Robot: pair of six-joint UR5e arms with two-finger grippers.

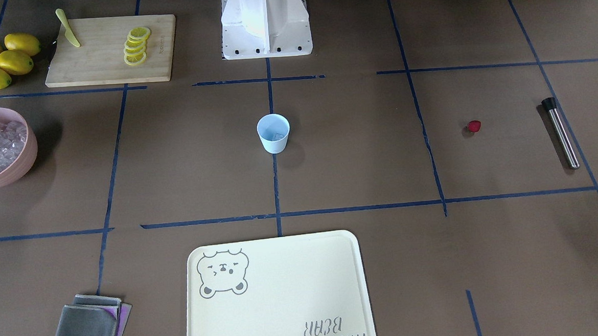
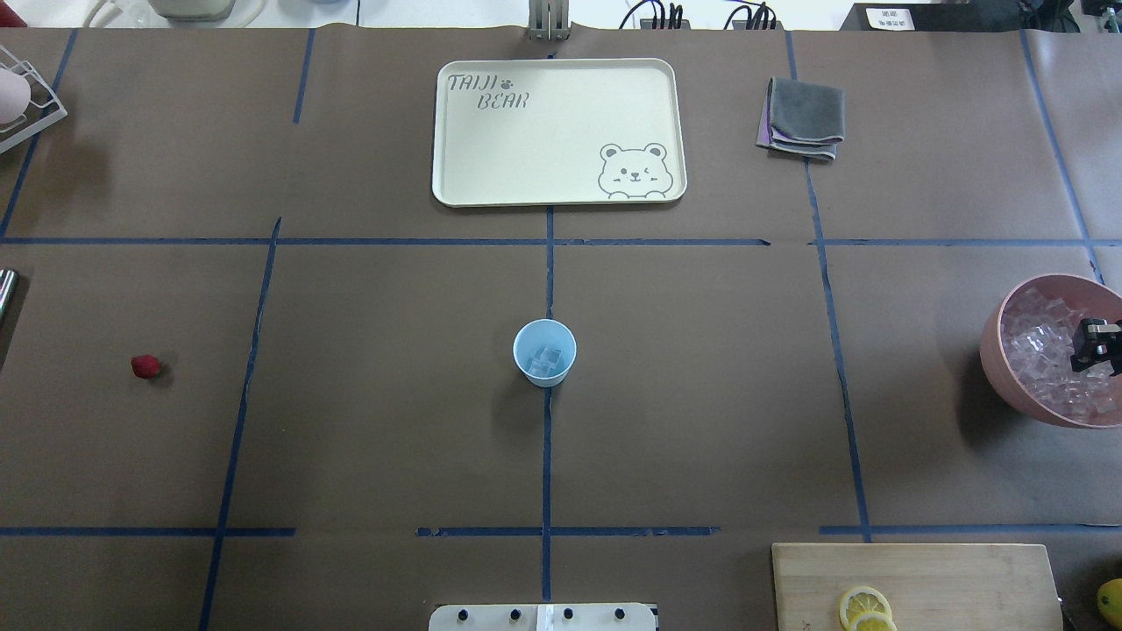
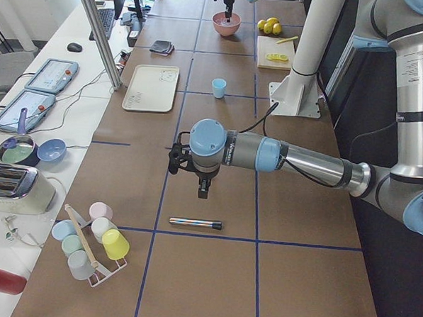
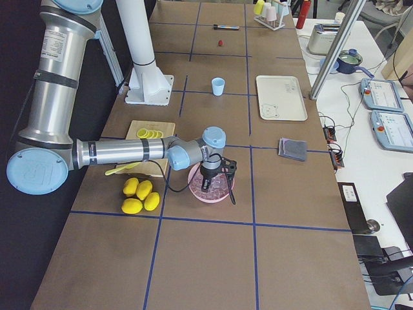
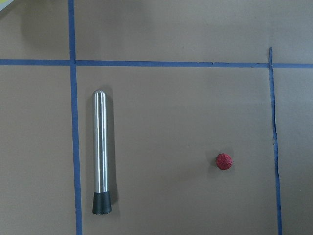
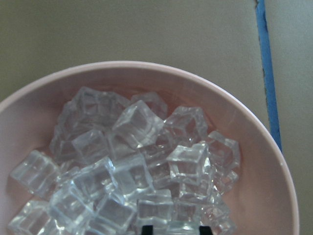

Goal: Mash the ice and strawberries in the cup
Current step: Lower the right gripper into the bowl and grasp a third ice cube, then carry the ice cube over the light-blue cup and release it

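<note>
The light-blue cup [image 2: 544, 352] stands upright mid-table with a few ice cubes [image 2: 549, 357] inside; it also shows in the front view [image 1: 273, 133]. The strawberry [image 2: 145, 366] lies alone on the table, also seen in the left wrist view [image 5: 224, 161]. My right gripper [image 2: 1096, 345] hangs over the pink bowl [image 2: 995, 350], its fingertips [image 6: 146, 229] apart and down among the ice [image 6: 137, 161]. My left gripper [image 3: 203, 192] hovers above the strawberry and muddler area; I cannot tell whether it is open or shut.
A steel muddler [image 5: 100, 152] lies beside the strawberry. A cutting board [image 1: 112, 65] with lemon slices, a yellow knife [image 1: 68, 29] and whole lemons [image 1: 1, 60] sit near the bowl. A cream tray [image 1: 280, 292] and folded cloths [image 1: 90, 330] lie at the far side.
</note>
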